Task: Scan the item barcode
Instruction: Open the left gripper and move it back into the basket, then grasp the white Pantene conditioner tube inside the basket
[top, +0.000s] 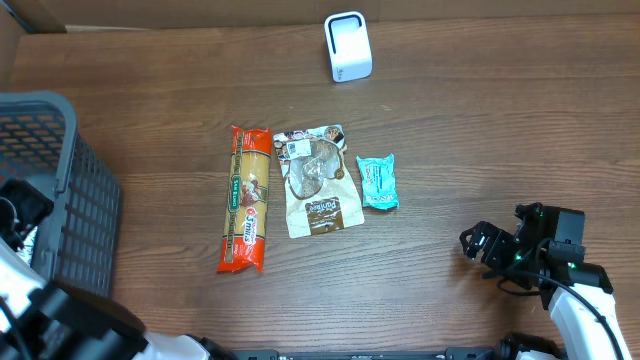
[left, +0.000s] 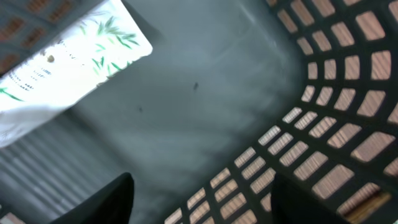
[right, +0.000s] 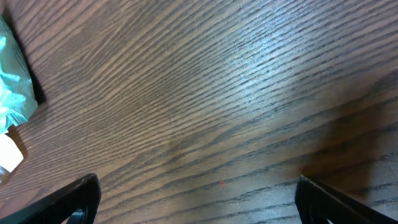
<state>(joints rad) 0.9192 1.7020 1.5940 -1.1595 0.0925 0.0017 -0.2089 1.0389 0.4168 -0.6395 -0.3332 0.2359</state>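
Item: teal packet (top: 378, 183), flat on tabletop (top: 480, 120). Likely light, soft, crinkly; grip across its narrow width. Right tool (right: 196, 202) spread, empty; left tool (left: 199, 199) spread inside basket (left: 336, 93).

A staged shop checkout is suggested. A dark wood-grain desk (top: 480, 120) is laid with packaged groceries: a long orange-red pasta packet (top: 247, 198), a brown-and-white snack pouch (top: 318, 182) and a small teal wrapper (top: 378, 182). A white boxy scanner (top: 348, 46) is stood at the far edge, and a grey lattice plastic basket (top: 60, 130) is placed at the left.
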